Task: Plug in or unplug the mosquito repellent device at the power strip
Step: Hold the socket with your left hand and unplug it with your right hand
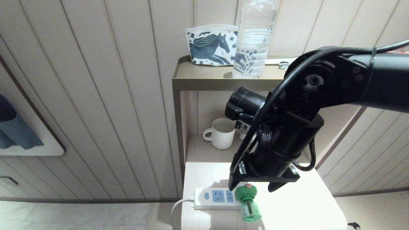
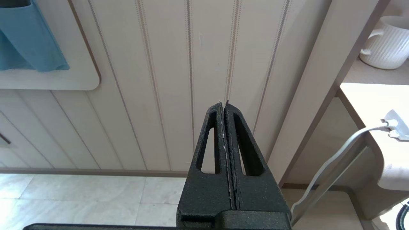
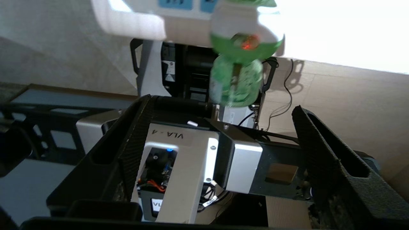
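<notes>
Seeing the mosquito repellent device (image 1: 246, 201) seated in the power strip (image 1: 209, 198), its lamp glowing; I judge the plugging done, with my right gripper (image 1: 254, 187) fingers spread empty and the left gripper (image 2: 223, 103) fingers closed.

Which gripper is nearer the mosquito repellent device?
Right. The right gripper, jaws open, hangs just above the mosquito repellent device; the left gripper, jaws shut, is off beside the table, facing the wall.
</notes>
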Robot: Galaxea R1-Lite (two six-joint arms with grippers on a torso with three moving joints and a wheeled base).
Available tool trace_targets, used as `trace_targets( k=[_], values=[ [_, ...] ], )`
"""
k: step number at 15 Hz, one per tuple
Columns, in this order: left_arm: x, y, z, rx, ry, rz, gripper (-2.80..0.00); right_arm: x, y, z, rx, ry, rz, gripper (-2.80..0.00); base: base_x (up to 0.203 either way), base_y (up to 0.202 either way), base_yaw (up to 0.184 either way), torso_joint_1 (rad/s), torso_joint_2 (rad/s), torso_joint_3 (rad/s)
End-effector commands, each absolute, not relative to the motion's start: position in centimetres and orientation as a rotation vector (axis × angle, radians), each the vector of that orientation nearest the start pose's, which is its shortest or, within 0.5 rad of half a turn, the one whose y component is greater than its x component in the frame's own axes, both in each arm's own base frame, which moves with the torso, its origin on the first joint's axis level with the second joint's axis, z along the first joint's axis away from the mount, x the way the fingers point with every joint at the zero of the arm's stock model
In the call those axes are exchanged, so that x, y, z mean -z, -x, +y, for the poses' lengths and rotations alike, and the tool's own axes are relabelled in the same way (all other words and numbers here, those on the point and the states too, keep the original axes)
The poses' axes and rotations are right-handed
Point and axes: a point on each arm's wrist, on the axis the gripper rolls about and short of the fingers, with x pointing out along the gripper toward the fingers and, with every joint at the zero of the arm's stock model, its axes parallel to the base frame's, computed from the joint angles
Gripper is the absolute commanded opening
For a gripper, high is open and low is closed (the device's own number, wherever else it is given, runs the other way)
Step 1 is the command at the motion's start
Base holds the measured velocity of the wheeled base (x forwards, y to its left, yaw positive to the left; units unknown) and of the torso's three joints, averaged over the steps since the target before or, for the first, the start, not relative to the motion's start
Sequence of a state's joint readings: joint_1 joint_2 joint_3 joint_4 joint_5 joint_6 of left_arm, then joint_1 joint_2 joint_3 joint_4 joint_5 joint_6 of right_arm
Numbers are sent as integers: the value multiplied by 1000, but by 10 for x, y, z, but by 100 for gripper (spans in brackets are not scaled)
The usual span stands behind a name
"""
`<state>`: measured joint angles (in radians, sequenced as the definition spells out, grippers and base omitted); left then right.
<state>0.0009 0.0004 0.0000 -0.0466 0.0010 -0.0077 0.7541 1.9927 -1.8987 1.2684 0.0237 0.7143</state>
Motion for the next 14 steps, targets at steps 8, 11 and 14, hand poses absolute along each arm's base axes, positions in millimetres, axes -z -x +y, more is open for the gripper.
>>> trace_targets(
  k=[8,11,14],
  values=[
    [-80,23,0,-1,9,-44,-280,-197,-259,229,-94,1,1493,0,0,0,0,0,0,0],
    [-80,23,0,-1,9,-46,-280,-184,-265,234,-81,15,1516,0,0,0,0,0,0,0],
    [-80,23,0,-3,8,-44,-280,-179,-272,232,-85,29,1522,0,0,0,0,0,0,0]
  ],
)
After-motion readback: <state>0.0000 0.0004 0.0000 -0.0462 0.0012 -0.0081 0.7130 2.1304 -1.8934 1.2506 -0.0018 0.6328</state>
